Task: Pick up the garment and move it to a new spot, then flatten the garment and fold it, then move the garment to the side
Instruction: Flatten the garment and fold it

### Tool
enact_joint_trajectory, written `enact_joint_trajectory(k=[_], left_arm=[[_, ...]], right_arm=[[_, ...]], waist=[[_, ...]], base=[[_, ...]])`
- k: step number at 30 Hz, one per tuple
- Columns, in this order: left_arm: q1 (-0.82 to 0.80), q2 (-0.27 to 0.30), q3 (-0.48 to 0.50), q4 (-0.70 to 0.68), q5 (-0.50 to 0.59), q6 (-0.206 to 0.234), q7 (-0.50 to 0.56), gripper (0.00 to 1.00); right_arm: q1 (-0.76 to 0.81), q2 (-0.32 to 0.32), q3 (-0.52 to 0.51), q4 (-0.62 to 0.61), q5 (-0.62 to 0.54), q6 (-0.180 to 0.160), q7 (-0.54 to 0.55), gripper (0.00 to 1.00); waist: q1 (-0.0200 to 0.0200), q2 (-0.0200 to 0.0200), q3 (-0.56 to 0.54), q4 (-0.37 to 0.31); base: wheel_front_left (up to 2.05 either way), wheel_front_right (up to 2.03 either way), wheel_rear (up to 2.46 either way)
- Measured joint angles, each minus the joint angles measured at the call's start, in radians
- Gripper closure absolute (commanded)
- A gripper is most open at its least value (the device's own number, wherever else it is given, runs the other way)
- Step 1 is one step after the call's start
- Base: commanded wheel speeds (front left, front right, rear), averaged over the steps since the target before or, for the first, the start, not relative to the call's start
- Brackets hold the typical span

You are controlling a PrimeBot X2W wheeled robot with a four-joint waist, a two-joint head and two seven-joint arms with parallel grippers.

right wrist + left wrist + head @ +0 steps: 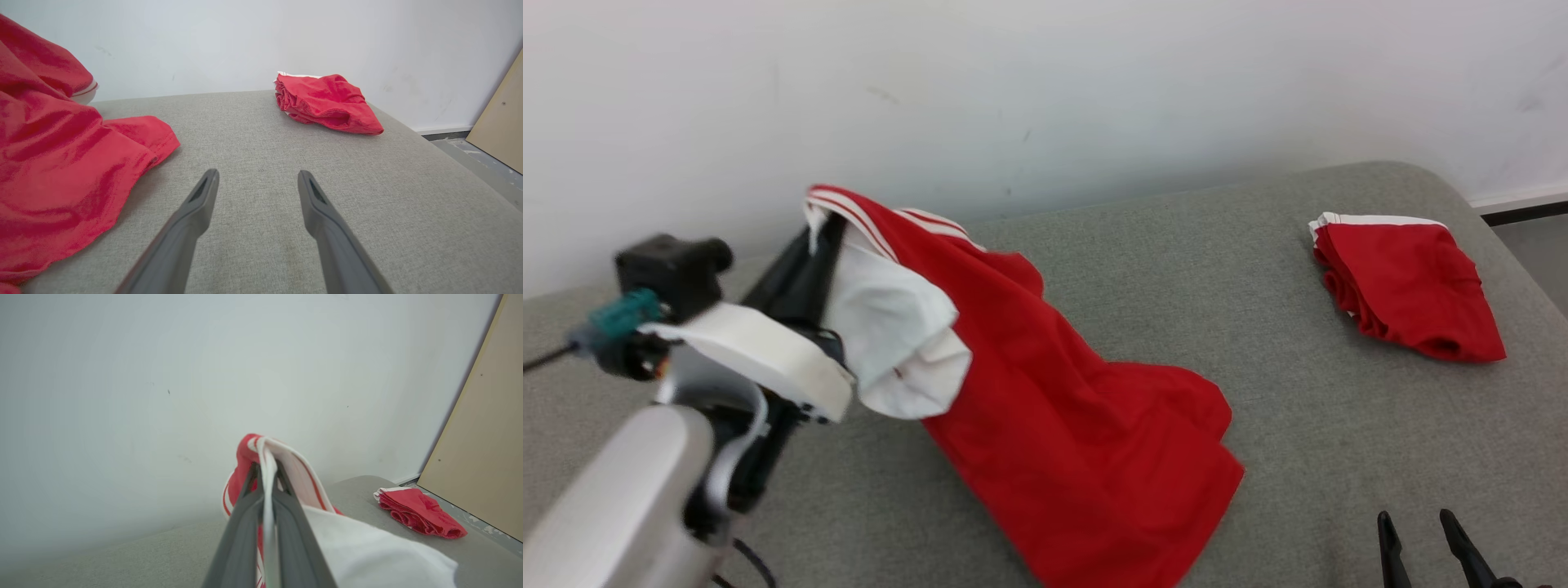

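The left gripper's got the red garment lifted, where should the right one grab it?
Probably the loose red corner of the garment, coming in low from the robot's right. It lies flat on the grey surface, nearest the open right gripper, opposite the striped edge the left gripper pinches.

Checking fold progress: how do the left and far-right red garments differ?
The left garment hangs unfolded, one end lifted in the shut left jaws, the rest trailing on the cushion; the right garment lies wholly on it as a compact bundle. The left shows a broad white panel, the right just a white edge. Both are red with white trim.
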Motion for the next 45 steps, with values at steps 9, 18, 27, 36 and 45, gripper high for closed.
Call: enact_joint_trajectory(k=[9, 18, 27, 36, 45], left_arm=[[-0.126, 0.180, 0.157, -0.029, -0.062, 0.003, 0.122, 1.00], [-0.281, 0.192, 0.142, 0.050, -0.080, -0.067, 0.171, 1.00], [-0.278, -0.050, -0.067, 0.088, -0.111, -0.112, 0.208, 1.00], [-0.310, -0.299, -0.252, 0.250, -0.087, -0.165, 0.190, 1.00], [-0.314, -0.420, -0.403, 0.445, -0.046, -0.205, 0.130, 1.00]], right_arm=[[-0.001, 0.001, 0.012, 0.005, 0.001, 0.000, 0.000, 0.00], [-0.012, 0.003, 0.022, 0.010, 0.002, 0.000, 0.000, 0.00], [-0.047, 0.008, 0.053, 0.015, 0.013, 0.000, 0.000, 0.00], [-0.103, 0.020, 0.086, 0.017, 0.043, 0.000, 0.000, 0.00], [-0.114, 0.024, 0.123, 0.031, 0.106, 0.000, 0.000, 0.00]], waist=[[0.0000, -0.0001, 0.002, -0.001], [0.0000, -0.0001, 0.014, -0.014], [0.0000, 0.0001, 0.048, -0.052], [0.0000, 0.0001, 0.126, -0.137], [0.0001, 0.0001, 0.207, -0.243]], base=[[0.00, 0.00, 0.00], [0.00, 0.00, 0.00], [0.00, 0.00, 0.00], [0.00, 0.00, 0.00], [0.00, 0.00, 0.00]])
